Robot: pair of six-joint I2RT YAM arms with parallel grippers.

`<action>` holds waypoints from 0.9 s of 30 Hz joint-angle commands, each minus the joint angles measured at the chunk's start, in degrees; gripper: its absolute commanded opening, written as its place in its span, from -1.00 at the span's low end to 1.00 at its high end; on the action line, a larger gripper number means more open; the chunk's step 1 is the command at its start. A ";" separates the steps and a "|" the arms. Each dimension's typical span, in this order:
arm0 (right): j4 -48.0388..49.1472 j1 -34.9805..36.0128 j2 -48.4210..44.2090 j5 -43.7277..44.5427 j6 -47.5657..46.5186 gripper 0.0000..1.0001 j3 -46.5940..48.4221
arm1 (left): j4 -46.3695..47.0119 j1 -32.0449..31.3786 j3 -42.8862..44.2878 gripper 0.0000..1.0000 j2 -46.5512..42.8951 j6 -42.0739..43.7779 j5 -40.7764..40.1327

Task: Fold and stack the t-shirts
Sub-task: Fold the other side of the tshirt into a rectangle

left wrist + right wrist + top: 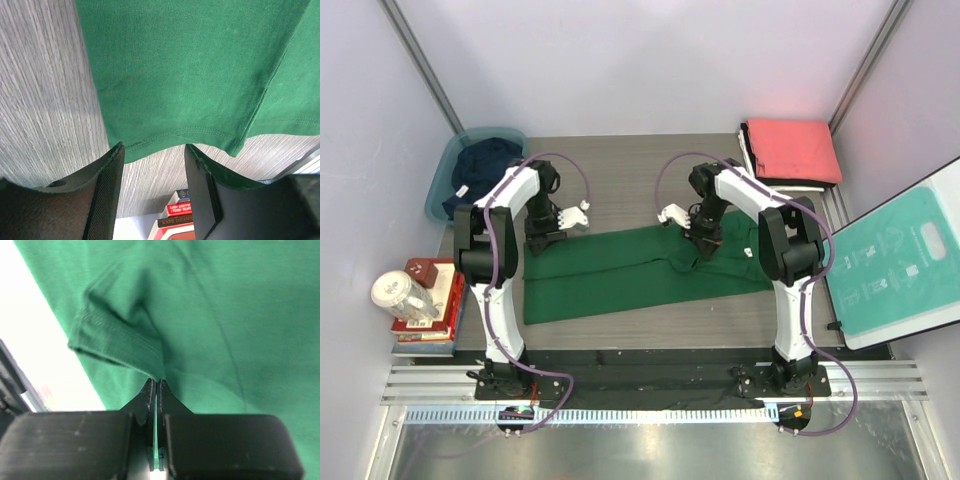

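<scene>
A dark green t-shirt [620, 275] lies spread in a long strip across the middle of the table. My right gripper [706, 245] [156, 383] is shut on a raised fold of this shirt [225, 315] near its right part, with hem stitching beside the tips. At the shirt's far left edge my left gripper [542, 242] [152, 167] stands open, bare table between its fingers [107, 190] and the shirt's hem [180, 135] just beyond the tips. A navy t-shirt [485, 163] lies bunched in the tub. A folded coral-red t-shirt [792, 148] tops a stack with black and white edges showing.
The teal tub [440, 185] stands at the back left. Stacked books [435, 300] with a jar [402, 295] on them sit at the left edge. A teal-and-white instruction board [900, 260] leans at the right. A metal rail [650, 385] runs along the near edge.
</scene>
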 commanded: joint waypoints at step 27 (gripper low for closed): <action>-11.23 14.50 -17.96 5.75 3.54 -0.05 -11.01 | -0.18 -0.22 0.22 0.07 1.02 5.77 0.56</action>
